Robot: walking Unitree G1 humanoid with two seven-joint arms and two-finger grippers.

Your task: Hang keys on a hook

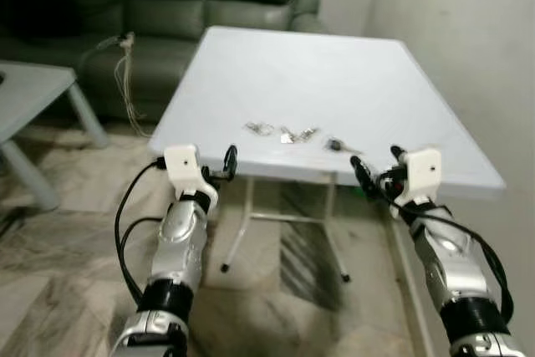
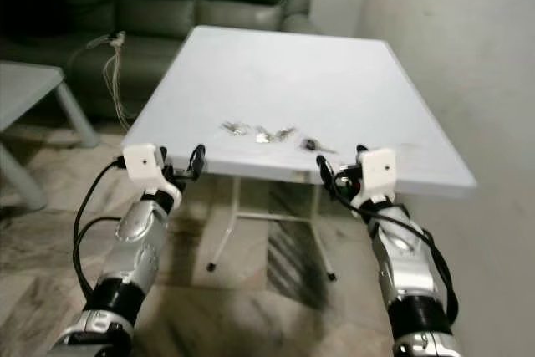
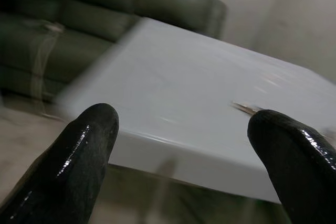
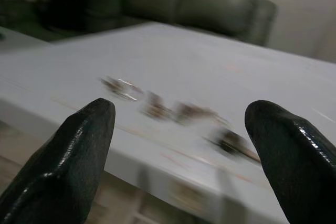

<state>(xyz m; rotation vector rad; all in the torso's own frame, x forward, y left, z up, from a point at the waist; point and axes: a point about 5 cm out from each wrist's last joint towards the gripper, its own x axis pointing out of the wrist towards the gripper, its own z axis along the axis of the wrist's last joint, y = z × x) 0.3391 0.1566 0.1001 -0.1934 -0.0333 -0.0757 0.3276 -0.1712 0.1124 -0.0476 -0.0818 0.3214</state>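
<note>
Three small bunches of keys lie in a row near the front edge of a white folding table (image 1: 318, 73): a silver bunch (image 1: 259, 129), a middle bunch (image 1: 298, 135) and a darker one (image 1: 338, 145). My left gripper (image 1: 216, 168) is open and holds nothing, hovering just in front of the table's front left edge. On the other side, my right gripper (image 1: 378, 165) is open too, at the front edge just right of the dark bunch. The right wrist view looks across the tabletop at the blurred keys (image 4: 184, 112) between its fingers (image 4: 79, 156).
A dark green sofa (image 1: 192, 6) stands behind the table, with a pale cord (image 1: 125, 73) hanging at its front. A low grey table (image 1: 29, 98) sits at the left. A plain wall (image 1: 476, 56) runs close along the right. Marble floor lies below.
</note>
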